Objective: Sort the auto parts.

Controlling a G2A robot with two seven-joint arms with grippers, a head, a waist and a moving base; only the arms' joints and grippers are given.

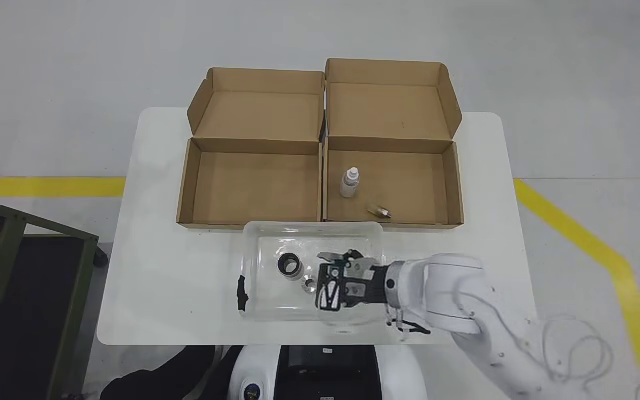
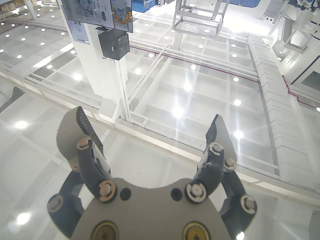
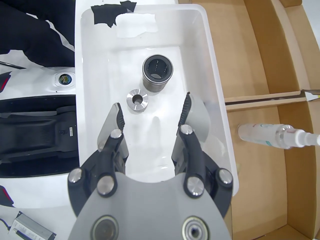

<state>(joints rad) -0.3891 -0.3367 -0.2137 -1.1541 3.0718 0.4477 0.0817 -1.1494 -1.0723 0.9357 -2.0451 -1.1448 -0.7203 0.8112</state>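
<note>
A white tabletop (image 1: 150, 250) fills the middle of the top view. Two open brown cardboard boxes stand side by side on its upper half, lids folded back. The left-hand cardboard box (image 1: 240, 190) shows a bare floor. The right-hand cardboard box (image 1: 420, 180) (image 3: 252, 51) holds a white plastic spray bottle (image 1: 348, 181) (image 3: 265, 136) standing near its left wall. It also holds a small brass-coloured part (image 1: 379, 211) near its front wall, too small to make out.

Just below the boxes, at lower centre, sits a clear rectangular plastic bin (image 1: 312, 224) (image 3: 215, 76) with a strip of black tape (image 1: 241, 292) (image 3: 112, 13) on its left end. Inside the bin a dark cylindrical metal bushing (image 1: 290, 266) (image 3: 157, 76) stands on end with its bore facing up. A silver metal ring (image 1: 309, 288) (image 3: 137, 100) with a centre hole lies flat just beside it, the two slightly apart.

The right gripper (image 1: 328, 280) (image 3: 152, 102) reaches in from the lower right of the top view and sits over the right half of the bin. Its fingers (image 3: 120, 118) are spread wide with nothing between them. The silver ring lies near their tips, closer to one finger.

The left gripper (image 2: 147, 113) points up at a ceiling, and its fingers (image 2: 90, 131) are likewise spread apart and hold nothing.
</note>
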